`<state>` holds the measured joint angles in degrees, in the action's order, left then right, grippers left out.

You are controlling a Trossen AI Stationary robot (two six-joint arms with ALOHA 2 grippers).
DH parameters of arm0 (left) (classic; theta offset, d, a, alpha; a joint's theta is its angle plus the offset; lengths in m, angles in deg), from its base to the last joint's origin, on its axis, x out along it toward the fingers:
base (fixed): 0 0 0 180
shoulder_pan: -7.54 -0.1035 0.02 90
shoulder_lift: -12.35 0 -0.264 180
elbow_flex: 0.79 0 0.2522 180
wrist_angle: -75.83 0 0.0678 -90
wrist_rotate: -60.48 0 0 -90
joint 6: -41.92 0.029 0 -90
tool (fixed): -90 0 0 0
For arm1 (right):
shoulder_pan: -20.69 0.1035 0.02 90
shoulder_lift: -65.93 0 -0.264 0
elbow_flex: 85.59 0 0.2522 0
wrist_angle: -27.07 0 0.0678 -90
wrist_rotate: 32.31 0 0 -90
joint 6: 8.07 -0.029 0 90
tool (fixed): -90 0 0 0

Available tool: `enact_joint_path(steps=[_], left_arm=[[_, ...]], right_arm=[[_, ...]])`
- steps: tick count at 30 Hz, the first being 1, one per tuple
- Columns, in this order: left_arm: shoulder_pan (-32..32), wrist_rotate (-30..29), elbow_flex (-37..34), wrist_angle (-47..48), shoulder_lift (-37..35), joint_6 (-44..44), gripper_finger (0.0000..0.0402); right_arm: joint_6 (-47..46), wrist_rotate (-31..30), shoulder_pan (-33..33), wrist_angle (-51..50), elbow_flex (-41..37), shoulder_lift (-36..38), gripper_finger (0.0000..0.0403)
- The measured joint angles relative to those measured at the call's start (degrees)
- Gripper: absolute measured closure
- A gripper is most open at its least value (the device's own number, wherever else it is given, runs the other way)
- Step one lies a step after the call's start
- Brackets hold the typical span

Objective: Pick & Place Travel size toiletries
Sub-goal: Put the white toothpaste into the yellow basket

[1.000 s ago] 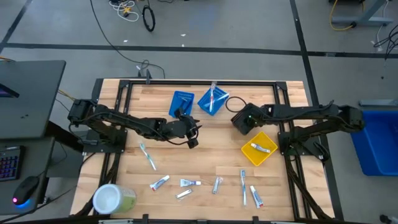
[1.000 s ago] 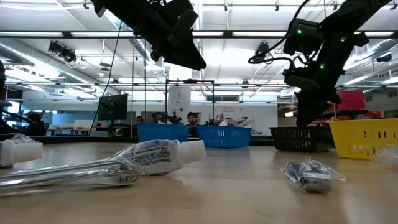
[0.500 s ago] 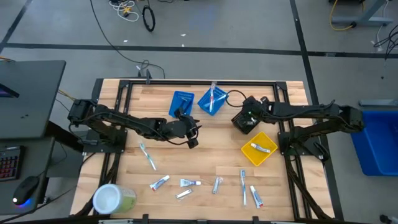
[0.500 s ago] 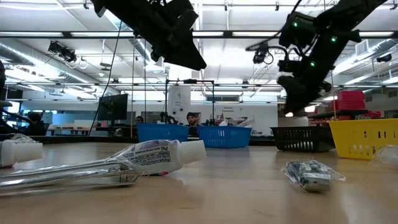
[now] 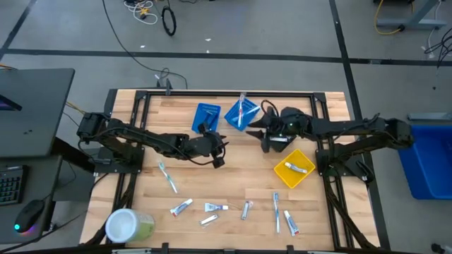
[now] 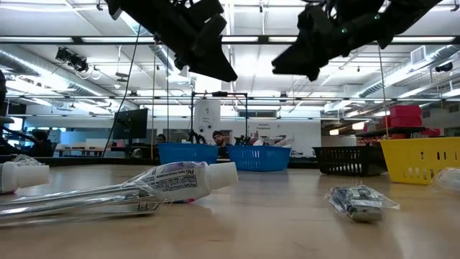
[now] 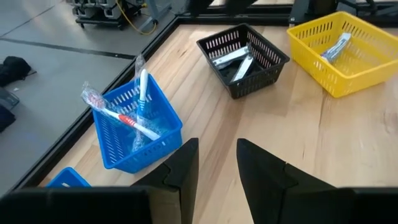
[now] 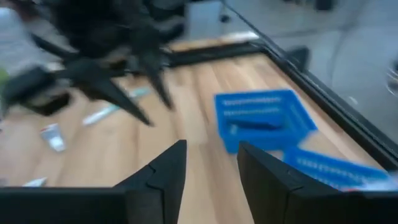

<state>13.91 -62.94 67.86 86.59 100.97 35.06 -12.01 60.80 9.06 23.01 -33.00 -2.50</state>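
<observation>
Toiletries: small white tubes (image 5: 181, 207) and slim toothbrushes (image 5: 276, 212) lying at tabletop's (image 5: 240, 176) six o'clock. Right gripper (image 5: 264, 135), fingers apart and empty, hanging near one o'clock; it should be heading down there, aligning across one item. Left gripper (image 5: 219, 156), apart, waiting centrally.

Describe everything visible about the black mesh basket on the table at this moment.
The black basket is a small square bin of dark plastic lattice with an open top and walls flaring slightly outward. It stands upright on the wooden table, between the blue basket and the yellow basket, touching neither. Inside lie two silvery wrapped items, side by side. From above, the right arm largely hides it.
</observation>
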Motion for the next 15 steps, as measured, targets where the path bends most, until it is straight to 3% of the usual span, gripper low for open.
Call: enact_joint_path(steps=[8,11,15], left_arm=[[0.0,2.28,0.0,2.88,0.0,-4.93,0.0283],[0.0,6.4,-0.01,2.87,-1.07,-5.14,0.0283],[0.0,7.21,0.02,6.44,-5.32,-5.08,0.0283]], right_arm=[[1.28,0.57,4.27,11.74,0.02,-0.01,0.0241],[1.35,0.55,5.98,12.03,0.02,-0.01,0.0236],[1.25,-0.18,8.29,8.17,0.02,-0.03,0.0241]])
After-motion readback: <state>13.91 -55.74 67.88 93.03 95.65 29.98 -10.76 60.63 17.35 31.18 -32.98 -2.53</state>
